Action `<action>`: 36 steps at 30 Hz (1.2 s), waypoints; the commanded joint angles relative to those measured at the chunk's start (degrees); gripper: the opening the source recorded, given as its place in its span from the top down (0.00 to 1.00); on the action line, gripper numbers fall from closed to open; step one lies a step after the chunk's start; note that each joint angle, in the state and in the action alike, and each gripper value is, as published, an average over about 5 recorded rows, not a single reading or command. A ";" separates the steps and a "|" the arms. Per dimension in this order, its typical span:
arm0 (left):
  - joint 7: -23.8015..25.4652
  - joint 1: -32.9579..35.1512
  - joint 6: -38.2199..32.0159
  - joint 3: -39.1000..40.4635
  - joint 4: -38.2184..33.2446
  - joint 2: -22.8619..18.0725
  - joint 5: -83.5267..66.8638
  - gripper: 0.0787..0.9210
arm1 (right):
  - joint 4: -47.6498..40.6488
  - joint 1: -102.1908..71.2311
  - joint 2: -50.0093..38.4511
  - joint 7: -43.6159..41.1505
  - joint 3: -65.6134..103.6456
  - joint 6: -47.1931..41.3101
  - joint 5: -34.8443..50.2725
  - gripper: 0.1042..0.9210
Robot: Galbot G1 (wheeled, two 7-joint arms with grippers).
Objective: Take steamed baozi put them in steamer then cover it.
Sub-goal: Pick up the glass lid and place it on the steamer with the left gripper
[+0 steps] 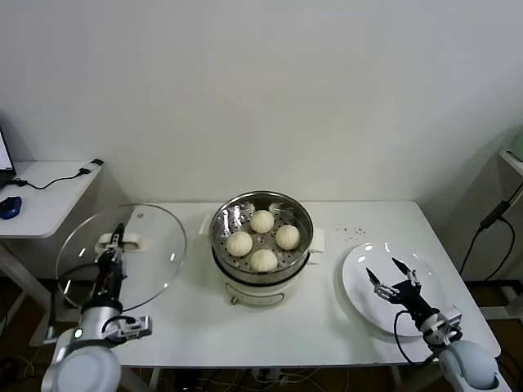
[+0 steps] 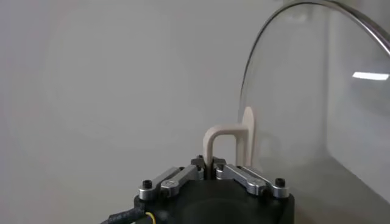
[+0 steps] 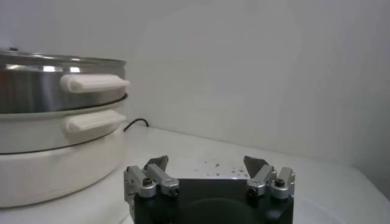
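Head view: the left gripper [image 1: 114,238] is clamped on the white bar handle [image 1: 120,242] of the cover [image 1: 122,255], which it holds over the table's [image 1: 327,327] left end, well apart from the steamer [image 1: 261,245]. The glass disc appears tilted, its face turned toward the camera. The steamer stands mid-table with all four steamed baozi [image 1: 262,221] already on its perforated tray, so only the covering looks to be left. The right gripper [image 1: 389,275] hangs idle over the empty white plate [image 1: 400,318] on the right, its fingers spread wide with nothing between them.

Left wrist view: the left gripper [image 2: 212,172] has its fingers [image 2: 239,176] drawn tight together on the handle [image 2: 226,141], and the cover [image 2: 317,115] rises beyond it as a curved metal rim with clear glass. The hold is on a thin bar only. I judge that a quick swing toward the pot could let the heavy lid pivot or slide in that narrow pinch.

Right wrist view: the right gripper [image 3: 207,170] stands apart and empty, the steamer [image 3: 55,122] and its side handle [image 3: 94,82] close by. Set down off-centre or still tilted, the lid could catch the steel rim, sit crooked, or press a bun; a hard landing could jar the pot.
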 commanded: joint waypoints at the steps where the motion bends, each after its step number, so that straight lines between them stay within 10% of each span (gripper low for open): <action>1: 18.41 -18.27 17.92 21.49 -4.43 3.21 3.74 0.92 | -3.03 4.93 0.06 0.88 -4.74 -0.06 -1.20 0.12; 17: 24.01 -33.58 20.06 40.19 6.12 -13.68 18.16 0.92 | -5.33 6.08 1.54 1.06 -3.55 0.23 -2.23 0.12; 36: 20.29 -34.64 18.42 41.30 23.94 -25.64 22.90 0.92 | -4.91 4.49 2.11 0.11 0.09 0.92 -1.87 0.12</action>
